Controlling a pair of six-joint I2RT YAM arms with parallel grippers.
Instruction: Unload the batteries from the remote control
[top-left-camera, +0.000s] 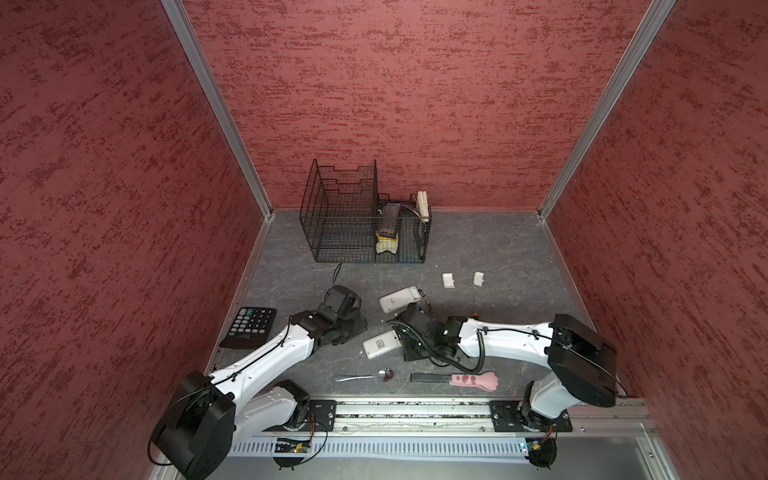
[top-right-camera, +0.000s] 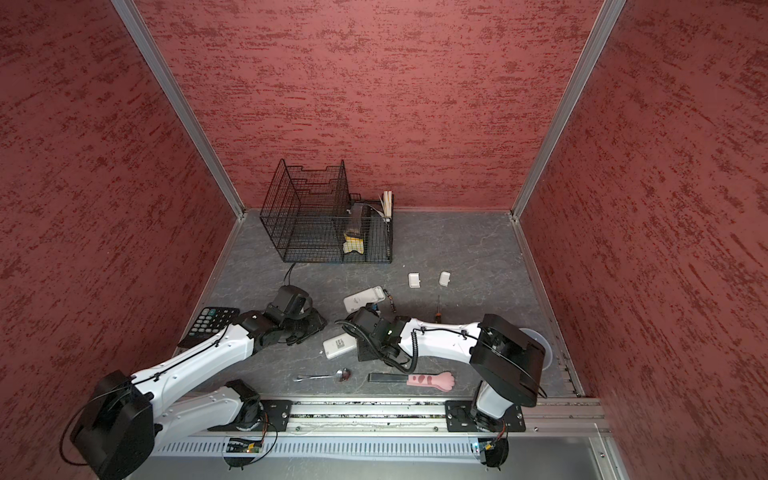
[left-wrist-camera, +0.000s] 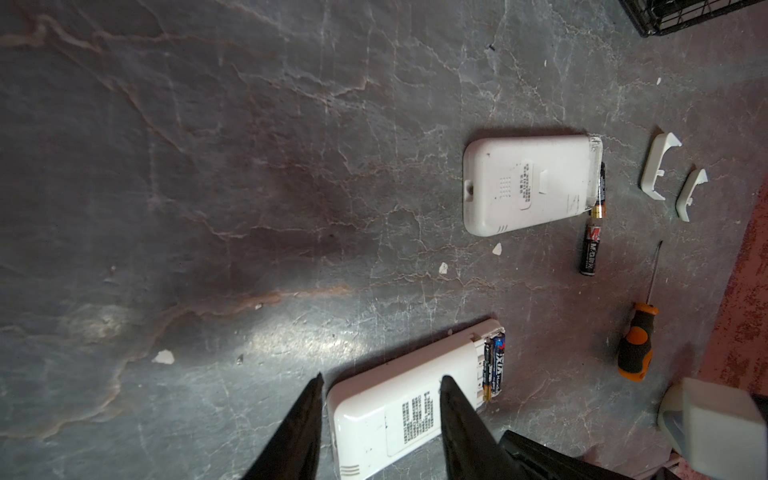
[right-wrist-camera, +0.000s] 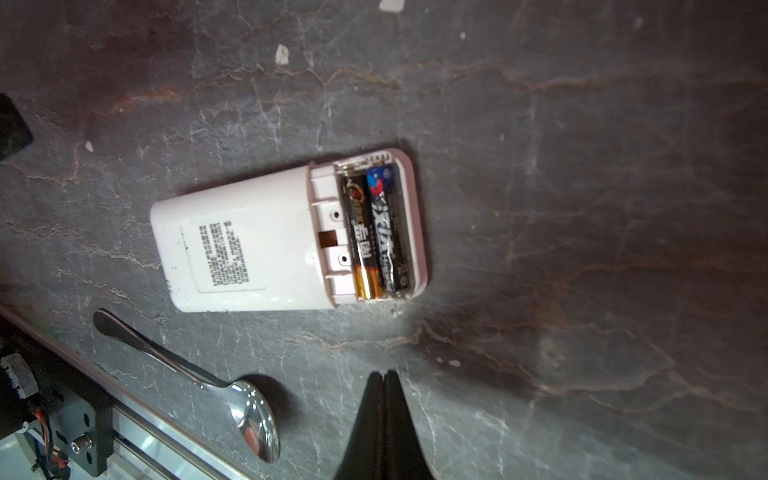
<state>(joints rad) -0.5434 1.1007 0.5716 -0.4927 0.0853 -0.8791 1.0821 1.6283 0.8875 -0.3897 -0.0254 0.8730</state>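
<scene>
Looking at remote (right-wrist-camera: 249, 249) lying face down, bay uncovered. Spotting two batteries (right-wrist-camera: 376, 232) sitting side by side in that bay. Also spotting loose batteries (left-wrist-camera: 590, 249) lying on table (left-wrist-camera: 208, 166) back beyond it, apart from it. Hovering left gripper (left-wrist-camera: 381, 376) at its closed end, jaws parted, clamping nothing. Hanging right gripper (right-wrist-camera: 384, 374) near its bay end, clenched tight, empty, not touching.

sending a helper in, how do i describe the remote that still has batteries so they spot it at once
On the grey table, find the metal spoon at the front. Behind it lies a white remote; unlike the other white remote farther back, its open compartment holds two batteries.
</scene>
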